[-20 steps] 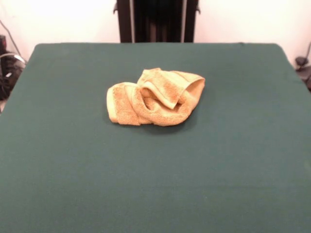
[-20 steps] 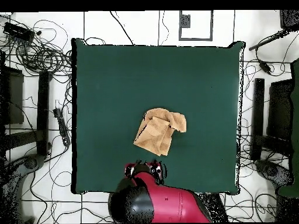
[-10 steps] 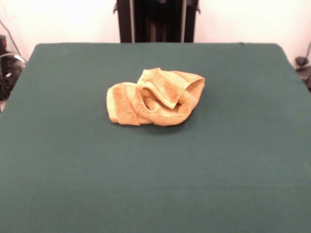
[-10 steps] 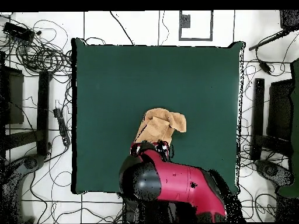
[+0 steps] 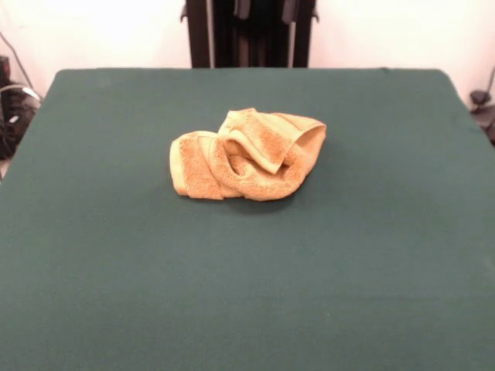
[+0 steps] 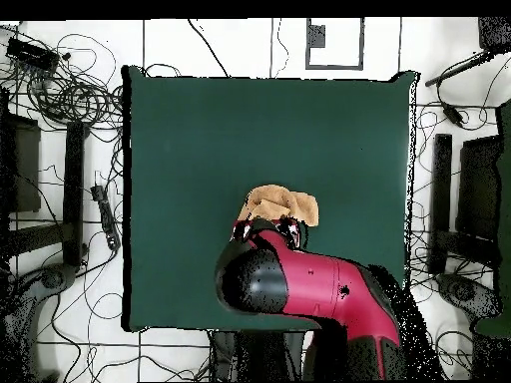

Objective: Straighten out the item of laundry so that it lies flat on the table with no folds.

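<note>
The large table covered in dark green felt-like cloth (image 5: pixel 116 294) carries, near its middle, the small golden-orange terry-cloth towel (image 5: pixel 246 154), which lies crumpled in thick folds with one flap turned over itself. Behind it, the red and black robot arm (image 6: pixel 299 289) reaches above the towel in the overhead view. Its gripper (image 6: pixel 267 231) hangs over the towel's edge, and it is open.

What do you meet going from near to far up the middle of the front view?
Bare green table → crumpled orange towel → bare table again → the table's far edge → the dark gripper tips at the top edge.
</note>
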